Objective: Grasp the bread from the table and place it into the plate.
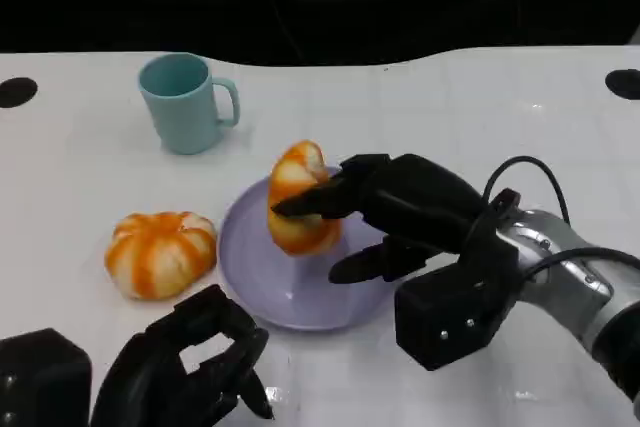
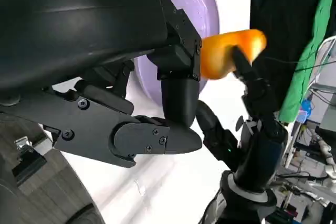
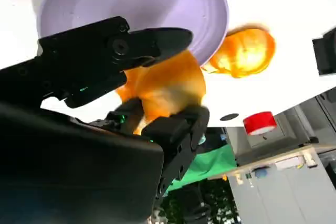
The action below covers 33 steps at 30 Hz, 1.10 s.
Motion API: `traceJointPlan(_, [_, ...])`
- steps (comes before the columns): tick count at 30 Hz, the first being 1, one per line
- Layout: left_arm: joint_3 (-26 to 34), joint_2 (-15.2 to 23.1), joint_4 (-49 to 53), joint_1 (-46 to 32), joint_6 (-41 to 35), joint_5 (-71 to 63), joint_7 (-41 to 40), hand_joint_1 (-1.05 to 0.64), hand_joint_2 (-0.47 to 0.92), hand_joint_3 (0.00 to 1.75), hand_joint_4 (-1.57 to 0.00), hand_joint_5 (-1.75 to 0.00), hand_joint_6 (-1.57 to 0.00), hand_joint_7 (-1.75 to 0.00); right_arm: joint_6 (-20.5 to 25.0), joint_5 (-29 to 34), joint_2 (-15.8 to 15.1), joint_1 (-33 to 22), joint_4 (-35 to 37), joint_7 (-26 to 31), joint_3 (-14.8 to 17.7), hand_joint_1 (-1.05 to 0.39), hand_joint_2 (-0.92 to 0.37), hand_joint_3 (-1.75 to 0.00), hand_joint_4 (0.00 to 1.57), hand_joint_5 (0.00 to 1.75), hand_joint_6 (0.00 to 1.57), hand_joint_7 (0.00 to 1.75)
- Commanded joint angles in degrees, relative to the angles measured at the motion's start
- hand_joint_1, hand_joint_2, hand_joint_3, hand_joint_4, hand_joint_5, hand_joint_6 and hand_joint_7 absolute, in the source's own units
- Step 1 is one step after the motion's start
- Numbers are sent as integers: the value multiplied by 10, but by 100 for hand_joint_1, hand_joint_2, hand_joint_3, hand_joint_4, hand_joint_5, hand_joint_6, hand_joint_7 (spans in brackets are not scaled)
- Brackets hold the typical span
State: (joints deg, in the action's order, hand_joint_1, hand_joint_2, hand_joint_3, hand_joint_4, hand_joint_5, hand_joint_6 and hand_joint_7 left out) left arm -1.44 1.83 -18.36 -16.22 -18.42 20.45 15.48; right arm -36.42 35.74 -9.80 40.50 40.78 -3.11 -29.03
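Note:
My right hand [image 1: 400, 212] is opening and letting go of an orange-and-white striped bread [image 1: 300, 199] over the lilac plate [image 1: 290, 292], its lower end at or just above the plate's surface. The right wrist view shows that bread [image 3: 165, 87] between my black fingers, with the plate [image 3: 136, 3] behind it. A second bread [image 1: 160, 252] of the same kind lies on the table left of the plate; it also shows as the second bread [image 3: 247, 51]. My left hand [image 1: 195, 362] rests at the near edge, fingers curled, holding nothing. In the left wrist view the first bread [image 2: 223, 53] shows by the plate [image 2: 202, 3].
A teal mug [image 1: 185, 102] stands behind the plate to the left. The white table [image 1: 480, 107] runs wide to the right and back. Dark round holes mark its far corners [image 1: 15, 92]. A red roll of tape [image 3: 260, 123] shows off the table.

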Motion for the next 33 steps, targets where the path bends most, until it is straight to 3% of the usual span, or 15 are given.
traceJointPlan(1, [4,7,0,1,5,1,2,-55,92,32,-75,-175,-59,-165,16,-23,-14,-11,-25,-36,11,-75,-92,-30,0,19,15,0])
traceJointPlan(4, [4,7,2,2,6,1,3,-55,92,32,-76,-175,-60,-165,33,-30,-18,-18,-49,-63,15,-77,-92,-32,0,5,11,1])
traceJointPlan(10, [5,8,-2,1,1,1,0,-54,92,33,-75,-175,-59,-164,39,-31,-28,-32,-84,-75,22,-78,-92,-30,2,3,12,1])
traceJointPlan(17, [6,8,-1,2,1,5,2,-55,92,33,-74,-175,-59,-164,54,-15,-40,-34,-105,-71,19,-75,-92,-29,61,32,9,1])
traceJointPlan(23, [4,8,-4,1,0,2,-1,-55,92,33,-74,-175,-59,-164,62,-25,-35,-41,-108,-67,24,-73,-92,-22,99,37,12,2])
traceJointPlan(29, [6,8,-1,2,1,4,1,-55,92,33,-74,-175,-59,-164,56,-23,-37,-44,-108,-58,25,-72,-92,-20,102,37,13,3])
traceJointPlan(33, [3,8,-2,2,2,0,-1,-55,92,33,-74,-175,-59,-164,21,-7,-39,-48,-98,7,29,-63,-92,-21,99,34,33,12])
